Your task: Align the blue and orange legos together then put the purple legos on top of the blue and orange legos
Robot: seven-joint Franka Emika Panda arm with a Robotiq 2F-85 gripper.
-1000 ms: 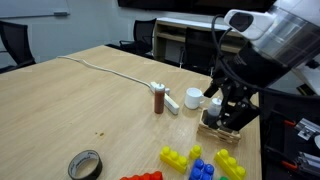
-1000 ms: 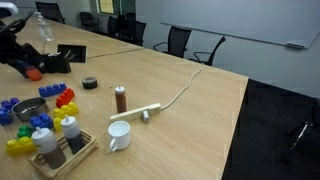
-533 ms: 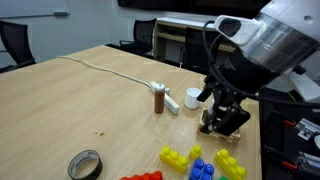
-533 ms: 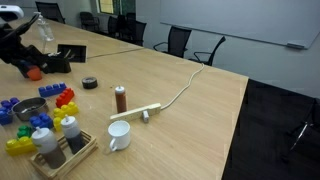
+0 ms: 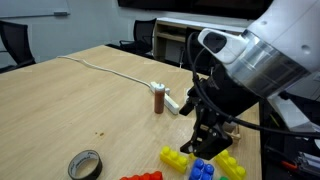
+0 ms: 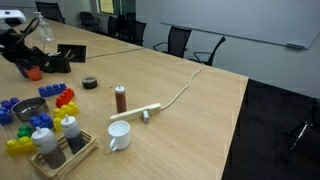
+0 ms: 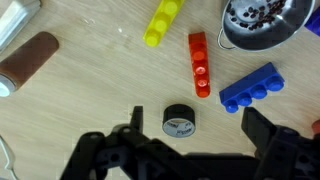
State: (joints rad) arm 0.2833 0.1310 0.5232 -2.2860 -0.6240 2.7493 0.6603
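Gripper point(image 7: 192, 122): jaws spread wide apart and clamped on nothing; the fingers point(image 7: 134, 125) are bare in the wrist view.
Contact: the fingers touch no block; their tips are well above the table point(image 7: 90, 105).
Tape roll point(image 7: 178, 122): a small black ring flat on the wood, seen in the gap between the two fingers, closer to the finger at 9 o'clock.
Orange block point(image 7: 201, 65): at 12 o'clock from the gripper, just past the tape roll, lying flat with its long side pointing away from the gripper.
Blue block point(image 7: 252, 88): at 2 o'clock from the gripper, lying flat and slanted, its near end just beside the orange block's lower end with a thin strip of wood between them; the two are not lined up.
Yellow block point(image 7: 163, 22): at 11 o'clock, farther out, lying slanted, apart from the orange block.
Metal bowl point(image 7: 285, 38): at 1 o'clock, beyond the blue block, with small dark bits inside.
Brown bottle point(image 7: 28, 62): at 10 o'clock, near the picture's edge, well apart from the blocks.
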